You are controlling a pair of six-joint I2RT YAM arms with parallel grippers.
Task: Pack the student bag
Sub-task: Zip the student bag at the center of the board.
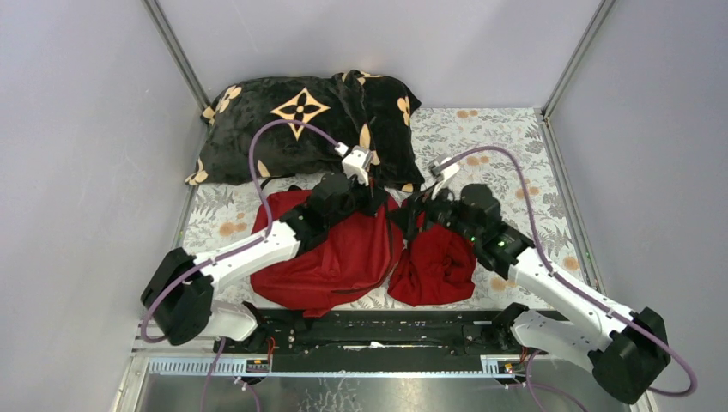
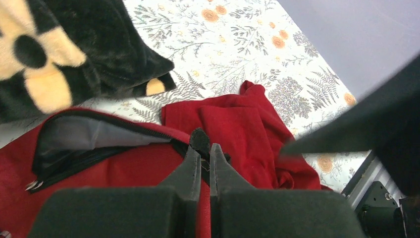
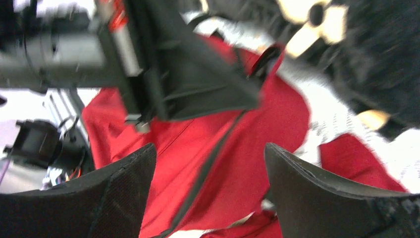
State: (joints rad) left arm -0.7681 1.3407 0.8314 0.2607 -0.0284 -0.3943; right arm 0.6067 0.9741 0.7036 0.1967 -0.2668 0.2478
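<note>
While both arms reach over the floral-print table [image 1: 515,146], three fabric items lie on it: one large red fabric backpack [image 1: 335,257], one smaller dark-red plain cloth [image 1: 438,266] and one black plush blanket with tan flower motifs [image 1: 300,116].

1. The backpack lies flat at the near centre-left of the table, under the left arm. The blanket lies just behind it, and the cloth lies bunched just beside it on the right.
2. One zipper opening [image 2: 89,136] on the backpack gapes, showing grey lining.
3. The left fingers [image 2: 215,161] are at the backpack's far right corner. They are closed to a narrow slit and pinch one black zipper tab [image 2: 199,138].
4. The right fingers [image 3: 124,193] are spread wide and hold nothing. They hang between the backpack and the cloth.
</note>
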